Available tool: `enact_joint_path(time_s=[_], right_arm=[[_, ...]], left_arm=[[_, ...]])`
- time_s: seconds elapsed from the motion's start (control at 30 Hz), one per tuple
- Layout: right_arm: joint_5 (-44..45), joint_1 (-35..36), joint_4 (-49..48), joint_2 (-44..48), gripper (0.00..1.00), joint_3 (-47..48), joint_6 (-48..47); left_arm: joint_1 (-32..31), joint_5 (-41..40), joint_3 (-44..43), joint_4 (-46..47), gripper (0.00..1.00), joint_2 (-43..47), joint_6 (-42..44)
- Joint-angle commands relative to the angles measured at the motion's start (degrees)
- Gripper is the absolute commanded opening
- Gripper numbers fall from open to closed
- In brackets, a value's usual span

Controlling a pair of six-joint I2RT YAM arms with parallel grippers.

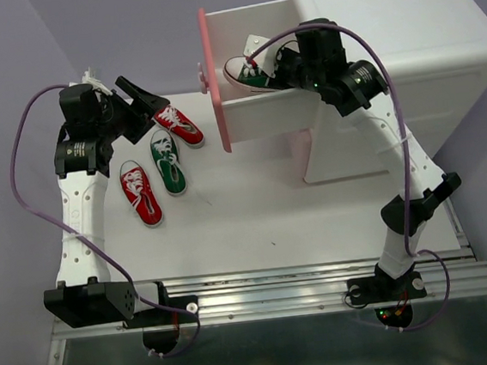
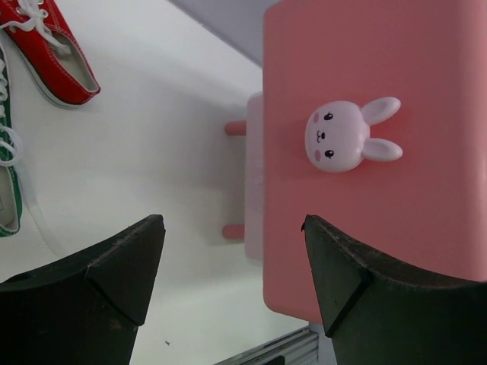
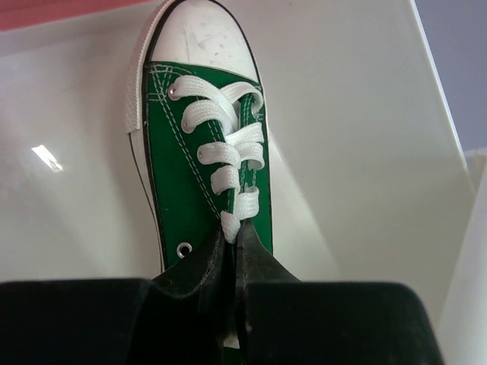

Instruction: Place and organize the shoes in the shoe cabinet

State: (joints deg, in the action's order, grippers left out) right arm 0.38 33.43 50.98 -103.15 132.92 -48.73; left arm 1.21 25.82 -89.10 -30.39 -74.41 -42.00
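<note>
My right gripper point(image 1: 277, 69) is shut on a green sneaker point(image 1: 248, 72) and holds it inside the open pink-fronted drawer point(image 1: 214, 82) of the white shoe cabinet point(image 1: 395, 56). In the right wrist view the green sneaker point(image 3: 205, 160) points away, with my gripper point(image 3: 236, 251) pinched on its tongue and laces. My left gripper point(image 1: 145, 101) is open and empty above the table. Two red sneakers point(image 1: 178, 125) point(image 1: 139, 192) and one green sneaker point(image 1: 167, 160) lie on the table below it. The left wrist view shows my open gripper point(image 2: 232, 228), a red sneaker point(image 2: 57, 57) and the drawer front point(image 2: 380, 228).
A bunny-shaped knob point(image 2: 346, 135) sits on the pink drawer front. The white cabinet body point(image 1: 300, 155) is beneath the open drawer. The metal rail point(image 1: 279, 287) runs along the table's near edge. A purple wall stands behind.
</note>
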Motion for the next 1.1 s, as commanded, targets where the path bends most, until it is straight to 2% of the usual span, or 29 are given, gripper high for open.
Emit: enact_joint_path(time_s=[0.0,0.07,0.1,0.23,0.37,0.43,0.63,0.77,1.07], right_arm=[[-10.73,0.32,-5.36,5.15,0.0,-0.81,-4.17],[-11.72,0.32,-4.41,5.86,0.0,-1.7,-6.45],[-12.07,0.32,-3.88,5.68,0.0,-1.62,-7.16],[-14.88,0.32,-1.76,4.37,0.0,-0.03,-8.92],[-24.34,-0.91,-2.11,5.85,0.0,-0.56,-9.63],[-26.04,-1.52,-2.47,6.3,0.0,-0.73,-9.72],[-25.25,-2.05,-1.06,7.79,0.0,-0.47,-11.3],[-27.01,-2.67,1.48,8.23,0.0,-0.21,-11.21],[-21.22,-3.8,3.34,11.74,0.0,-3.02,-11.74]], left_arm=[[-0.86,3.97,-1.77,5.95,0.85,0.33,-2.03],[-0.86,5.29,-2.92,8.41,0.85,-1.43,-1.86],[-3.21,5.12,-3.97,8.85,0.85,-2.22,-1.69],[-6.12,4.94,-6.35,12.28,0.85,-5.56,-1.86],[-8.68,4.41,-6.7,14.3,0.85,-7.41,-1.77],[-9.56,4.24,-5.74,16.4,0.85,-7.24,-2.99],[-13.34,1.86,-1.69,21.76,0.85,-6.97,-5.9],[-15.01,0.11,-3.97,23.27,0.85,-9.34,-6.6],[-16.51,-4.2,-8.28,22.66,0.78,-13.74,-7.66]])
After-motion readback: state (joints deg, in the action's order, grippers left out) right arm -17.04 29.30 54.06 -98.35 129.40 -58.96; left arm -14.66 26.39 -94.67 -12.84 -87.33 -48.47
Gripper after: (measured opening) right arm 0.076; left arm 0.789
